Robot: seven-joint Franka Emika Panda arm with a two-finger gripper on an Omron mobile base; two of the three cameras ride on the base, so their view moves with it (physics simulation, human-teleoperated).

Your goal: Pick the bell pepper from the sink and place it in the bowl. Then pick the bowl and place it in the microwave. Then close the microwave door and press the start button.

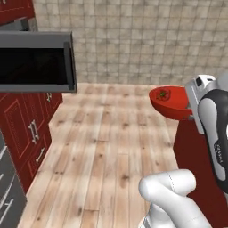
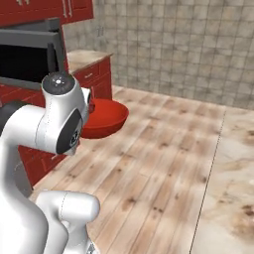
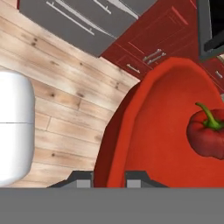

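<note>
At left hangs the microwave door [image 1: 38,62], open; rightward, over the floor [image 1: 107,147], the jaws pinch the bowl [image 1: 171,102] by its rim. Glossy and stiff, it looks slippery; the loose pepper [image 1: 164,95] inside could roll, so keep it level.

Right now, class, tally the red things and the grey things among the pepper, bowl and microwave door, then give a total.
Red: 2, the pepper and the bowl
Grey: 1, the microwave door
Total: 3
</note>
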